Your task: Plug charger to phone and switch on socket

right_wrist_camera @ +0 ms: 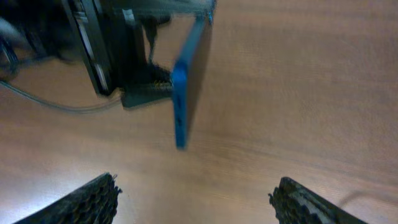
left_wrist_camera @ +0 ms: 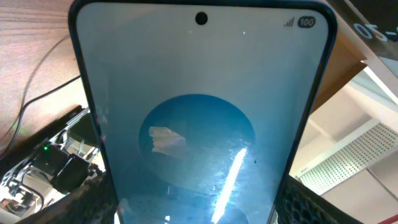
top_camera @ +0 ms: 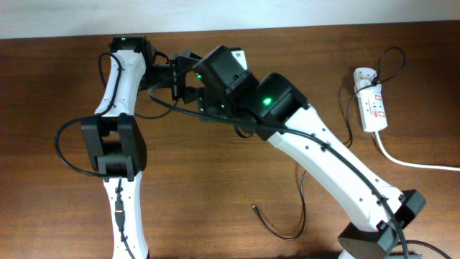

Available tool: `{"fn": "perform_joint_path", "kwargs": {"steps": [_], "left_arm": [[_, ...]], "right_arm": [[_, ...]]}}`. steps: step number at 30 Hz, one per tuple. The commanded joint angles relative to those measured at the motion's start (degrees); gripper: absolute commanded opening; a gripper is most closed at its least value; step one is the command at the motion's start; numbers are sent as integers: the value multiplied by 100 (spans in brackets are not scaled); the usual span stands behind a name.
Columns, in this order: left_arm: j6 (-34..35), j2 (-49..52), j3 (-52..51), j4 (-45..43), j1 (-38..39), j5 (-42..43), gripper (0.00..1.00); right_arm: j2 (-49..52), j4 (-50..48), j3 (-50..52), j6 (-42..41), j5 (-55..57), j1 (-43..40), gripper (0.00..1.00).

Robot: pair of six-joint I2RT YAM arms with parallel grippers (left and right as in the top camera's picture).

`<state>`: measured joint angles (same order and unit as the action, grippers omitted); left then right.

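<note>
The phone [left_wrist_camera: 199, 118] fills the left wrist view, its bright blue screen facing the camera. My left gripper [left_wrist_camera: 196, 214] is shut on its lower sides. In the right wrist view the phone [right_wrist_camera: 184, 93] shows edge-on, held off the wooden table. My right gripper [right_wrist_camera: 199, 205] is open and empty, a little short of it. In the overhead view both wrists meet at the top middle and hide the phone. The charger's black plug tip [top_camera: 254, 208] lies loose on the table in front. The white socket [top_camera: 373, 106] lies at the far right, with the white adapter [top_camera: 364, 75] in it.
The thin black charger cable [top_camera: 300, 216] loops from the adapter across the table's right half. The socket's thick white cord [top_camera: 410, 162] runs off the right edge. The right arm's base [top_camera: 374, 237] stands at the front right, and the left arm's base [top_camera: 126, 230] at the front left.
</note>
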<state>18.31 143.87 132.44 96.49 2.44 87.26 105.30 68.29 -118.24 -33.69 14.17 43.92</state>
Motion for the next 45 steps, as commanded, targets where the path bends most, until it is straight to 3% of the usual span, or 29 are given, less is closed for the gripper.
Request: {"fn": "perform_joint_path", "kwargs": {"steps": [1,8,20,24,29,45], "left_arm": [[229,-22,131,26,-37,293,69],[232,-22,131,26,-37,293,70],[446,-22,131,26,-87,293,71],[485,-22,131,26,-85,293,71],[485,-22,131,26,-85,293,72],[485,-22,133,26,-85,293,72]], "right_arm": [[151,-317,-125,-369,455,33,84],[555,-634,-125,-474,610,33,74],[931,-922,-122,-431,1008,39,44],[942,-925,-122,-431,942,37,44],[951,-968,-122,-433,920,37,33],[1060,-1054,-118,-431,841,37,32]]}}
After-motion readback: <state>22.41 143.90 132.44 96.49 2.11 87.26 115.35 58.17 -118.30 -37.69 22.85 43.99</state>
